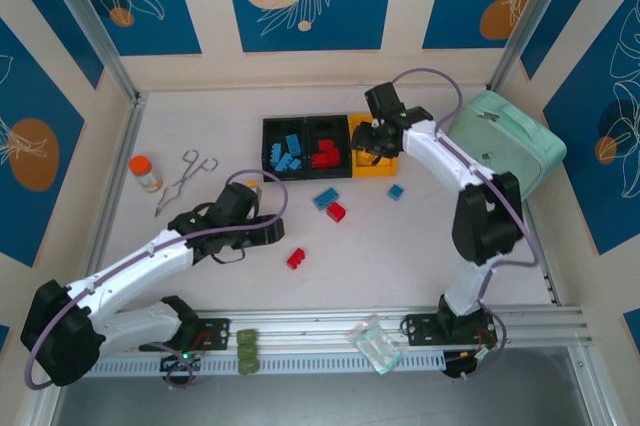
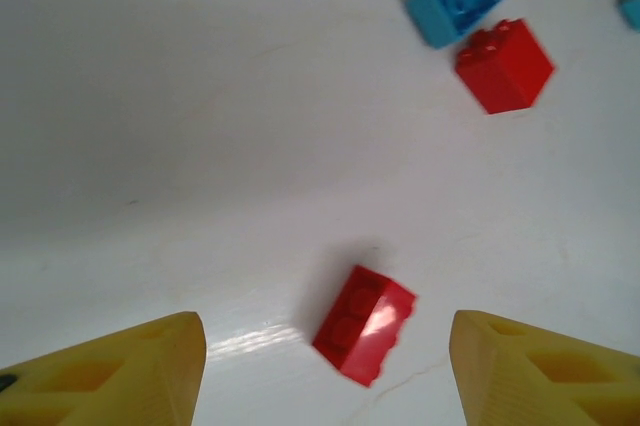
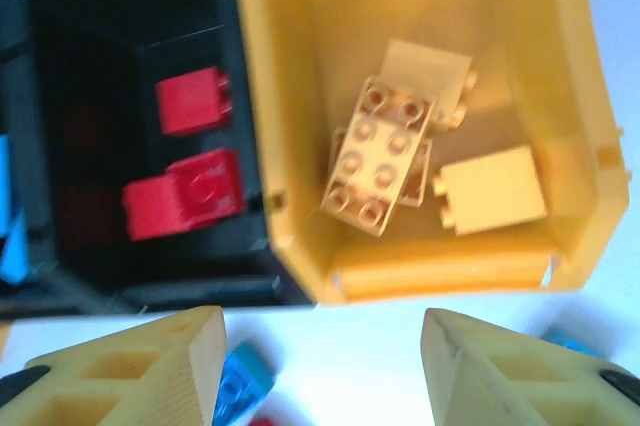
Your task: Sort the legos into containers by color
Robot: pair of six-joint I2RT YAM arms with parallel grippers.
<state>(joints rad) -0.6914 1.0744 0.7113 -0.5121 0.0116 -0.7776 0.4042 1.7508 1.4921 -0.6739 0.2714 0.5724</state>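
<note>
Three joined containers stand at the back. The left black bin [image 1: 270, 136] holds blue legos [image 1: 287, 156], the middle black bin [image 1: 312, 129] holds red ones [image 1: 325, 154], and the yellow bin [image 3: 575, 146] holds several yellow bricks [image 3: 385, 151]. My right gripper [image 1: 378, 146] hovers open and empty over the yellow bin's near edge [image 3: 322, 366]. Loose on the table lie a blue brick [image 1: 326, 198], a red brick [image 1: 336, 212], a small blue one [image 1: 396, 192] and a red brick [image 1: 296, 258]. My left gripper [image 2: 325, 366] is open just left of that last red brick [image 2: 364, 324], which lies ahead between the fingers.
An orange-capped bottle [image 1: 146, 172] and metal forceps [image 1: 180, 181] lie at the left. A mint green pouch [image 1: 505, 136] sits right of the bins. An olive green block [image 1: 246, 351] and a small plastic bag [image 1: 375, 344] rest on the front rail.
</note>
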